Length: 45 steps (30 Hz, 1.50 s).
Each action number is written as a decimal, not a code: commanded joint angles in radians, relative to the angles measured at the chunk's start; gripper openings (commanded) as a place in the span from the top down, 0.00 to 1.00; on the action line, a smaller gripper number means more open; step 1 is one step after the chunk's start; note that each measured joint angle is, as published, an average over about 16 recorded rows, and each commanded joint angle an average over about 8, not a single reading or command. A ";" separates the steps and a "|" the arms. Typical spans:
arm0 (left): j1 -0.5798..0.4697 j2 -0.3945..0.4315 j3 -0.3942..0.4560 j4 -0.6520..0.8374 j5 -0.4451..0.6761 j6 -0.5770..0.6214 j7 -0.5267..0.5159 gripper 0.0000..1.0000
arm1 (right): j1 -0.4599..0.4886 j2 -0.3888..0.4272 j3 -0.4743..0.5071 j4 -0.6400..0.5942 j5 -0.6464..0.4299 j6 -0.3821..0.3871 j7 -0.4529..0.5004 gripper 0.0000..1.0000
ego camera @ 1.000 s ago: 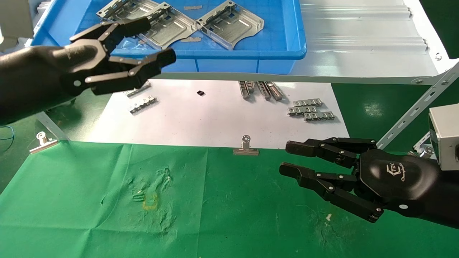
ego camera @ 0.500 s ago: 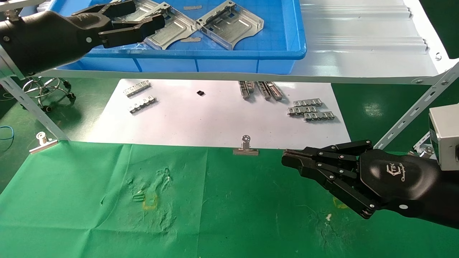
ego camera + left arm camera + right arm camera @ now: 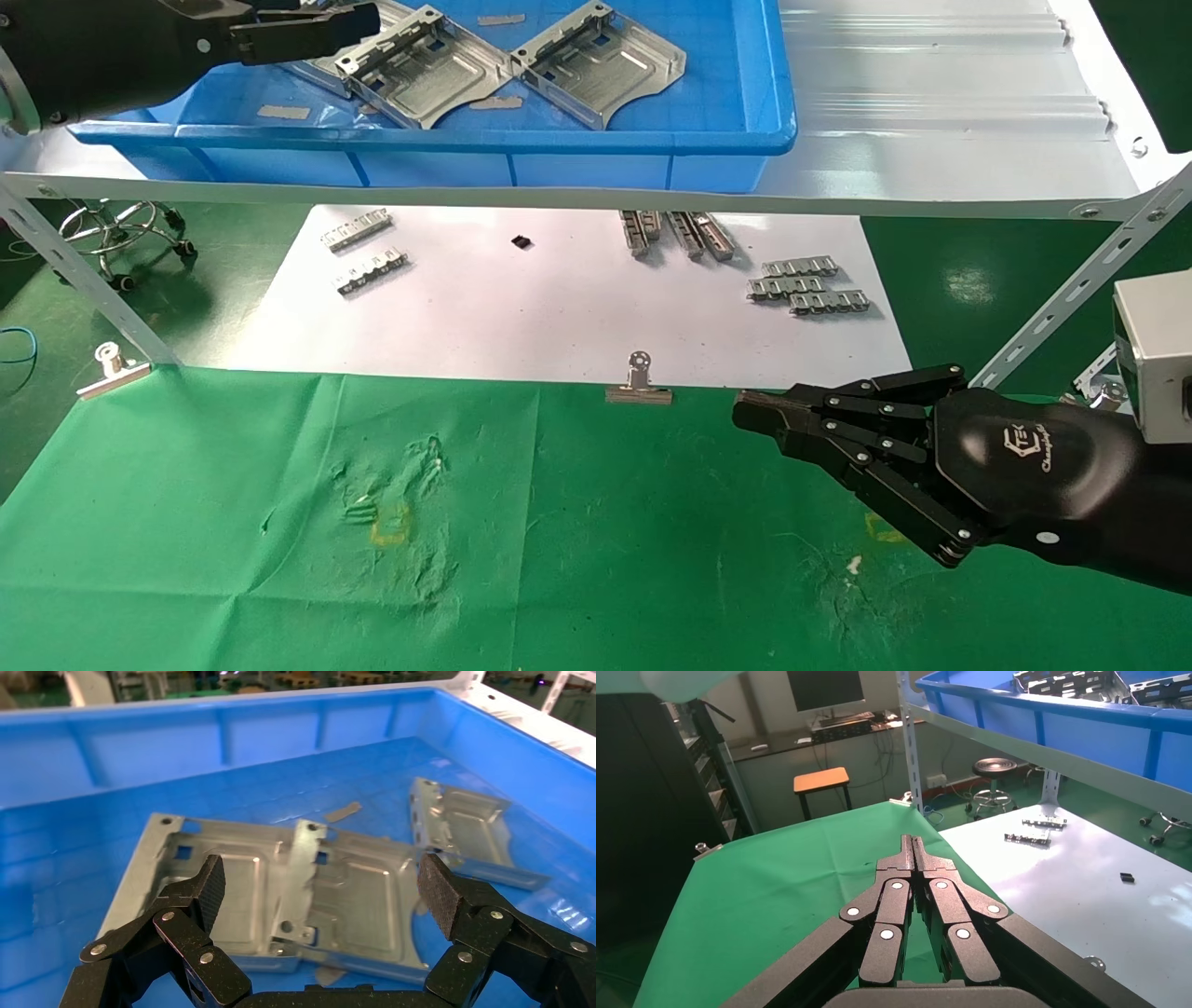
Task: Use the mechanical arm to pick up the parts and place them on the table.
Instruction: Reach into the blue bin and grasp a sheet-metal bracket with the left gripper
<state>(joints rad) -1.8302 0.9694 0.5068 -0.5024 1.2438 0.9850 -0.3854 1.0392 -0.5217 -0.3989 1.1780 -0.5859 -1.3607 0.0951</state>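
Parts [image 3: 424, 70] lie overlapped in the blue bin [image 3: 577, 142] at the upper left of the head view. The left hand [image 3: 320, 899] hovers just above them, fingers spread and empty. Because the plates interlock, closing could lift two together or slip off an edge. The right hand [image 3: 756, 415], fingers pressed together, idles over the table [image 3: 233, 522].

We found the left hand [image 3: 320, 888] spread wide above the plates [image 3: 281, 903] in the blue bin [image 3: 596, 154], whose raised walls [image 3: 211, 738] fenced it in on every side we could see. The plates overlapped, leaving little bare floor between them. Under the white shelf [image 3: 931, 112], toothed strips [image 3: 808, 284] cluttered the white sheet [image 3: 559, 308]. The right hand [image 3: 759, 415], fingers pressed together, hung over open green cloth [image 3: 559, 559], with only a clip [image 3: 639, 380] near.
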 commanded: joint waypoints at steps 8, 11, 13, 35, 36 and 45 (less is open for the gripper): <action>-0.108 0.056 0.038 0.186 0.067 -0.033 0.005 0.00 | 0.000 0.000 0.000 0.000 0.000 0.000 0.000 1.00; -0.130 0.074 0.043 0.232 0.079 -0.054 0.027 0.01 | 0.000 0.000 0.000 0.000 0.000 0.000 0.000 1.00; -0.140 0.086 0.044 0.259 0.084 -0.072 0.049 0.12 | 0.000 0.000 0.000 0.000 0.000 0.000 0.000 1.00; -0.176 0.160 0.026 0.431 0.071 -0.190 0.267 1.00 | 0.000 0.000 0.000 0.000 0.000 0.000 0.000 1.00; -0.176 0.161 0.024 0.434 0.069 -0.192 0.274 1.00 | 0.000 0.000 0.000 0.000 0.000 0.000 0.000 1.00; -0.178 0.169 0.014 0.460 0.055 -0.205 0.325 1.00 | 0.000 0.000 0.000 0.000 0.000 0.000 0.000 1.00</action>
<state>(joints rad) -2.0079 1.1384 0.5213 -0.0451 1.2998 0.7791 -0.0601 1.0392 -0.5217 -0.3989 1.1780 -0.5859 -1.3607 0.0951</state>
